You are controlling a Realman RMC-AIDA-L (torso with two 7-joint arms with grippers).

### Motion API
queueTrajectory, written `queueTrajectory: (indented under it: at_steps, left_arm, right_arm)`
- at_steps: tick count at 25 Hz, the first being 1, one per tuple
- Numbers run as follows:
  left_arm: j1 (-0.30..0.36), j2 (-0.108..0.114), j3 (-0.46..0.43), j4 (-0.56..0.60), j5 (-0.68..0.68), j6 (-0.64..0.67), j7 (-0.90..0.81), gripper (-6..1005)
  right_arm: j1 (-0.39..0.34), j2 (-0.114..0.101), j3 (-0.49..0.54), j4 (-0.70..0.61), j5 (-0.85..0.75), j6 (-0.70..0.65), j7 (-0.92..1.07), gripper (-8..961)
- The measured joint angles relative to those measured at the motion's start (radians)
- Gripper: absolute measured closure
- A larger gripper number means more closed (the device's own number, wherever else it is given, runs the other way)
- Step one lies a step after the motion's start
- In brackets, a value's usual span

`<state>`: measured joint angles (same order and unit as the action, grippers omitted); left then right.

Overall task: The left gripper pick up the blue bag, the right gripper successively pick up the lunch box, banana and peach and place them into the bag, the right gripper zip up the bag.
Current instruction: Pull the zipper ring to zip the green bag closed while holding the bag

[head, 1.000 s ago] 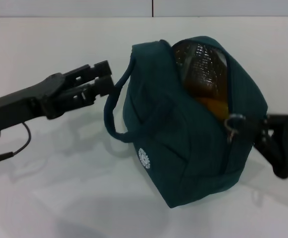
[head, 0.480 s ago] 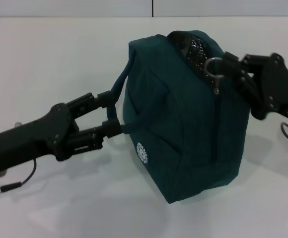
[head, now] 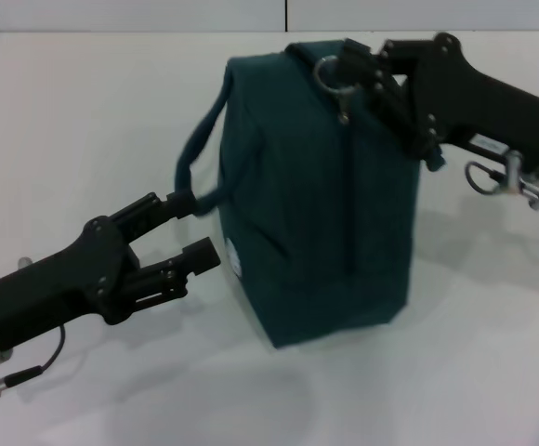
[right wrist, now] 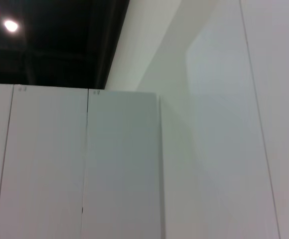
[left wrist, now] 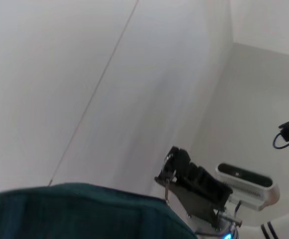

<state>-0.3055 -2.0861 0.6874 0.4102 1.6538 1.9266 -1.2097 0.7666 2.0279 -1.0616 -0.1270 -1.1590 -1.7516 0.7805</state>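
Observation:
The blue bag (head: 307, 204) stands upright on the white table, and its zipper line runs shut down the near face. At the bag's top far edge my right gripper (head: 347, 70) is shut on the silver ring zipper pull (head: 325, 74). Low on the left, my left gripper (head: 200, 225) has its fingers spread beside the bag. One handle loop (head: 195, 153) hangs against its upper finger. The left wrist view shows the bag's top (left wrist: 84, 211) and the right gripper (left wrist: 177, 167) beyond it. Lunch box, banana and peach are out of view.
The white table (head: 84, 111) runs out on all sides of the bag, with a pale wall behind. A thin cable (head: 37, 367) hangs under the left wrist. The right wrist view shows only wall panels and a dark ceiling.
My right gripper drew the zipper pull from the bag's low front up to its far top, shutting the opening. The bag turned upright. My left gripper dropped lower and its fingers stayed open.

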Motion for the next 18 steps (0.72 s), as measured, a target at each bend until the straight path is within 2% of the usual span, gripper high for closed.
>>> queueTrajectory:
  at_steps: [6,9,13,18]
  left_arm:
    - [-0.014,-0.003,0.000,-0.051,-0.017,-0.082,0.056,172]
    - [-0.027,-0.004,0.000,-0.087,-0.069,-0.133,0.087,181]
    - [-0.051,-0.004,0.000,-0.123,-0.126,-0.199,0.138,192]
    - [-0.092,-0.005,0.003,-0.163,-0.140,-0.215,0.196,206]
  right_arm:
    - [0.065,0.000,0.002,0.014,0.027,0.049,0.000,936]
    - [0.085,0.000,0.002,0.011,0.046,0.070,-0.003,936]
    - [0.090,0.000,0.002,0.010,0.056,0.076,-0.004,936]
    - [0.091,0.000,0.000,0.013,0.061,0.083,-0.006,936]
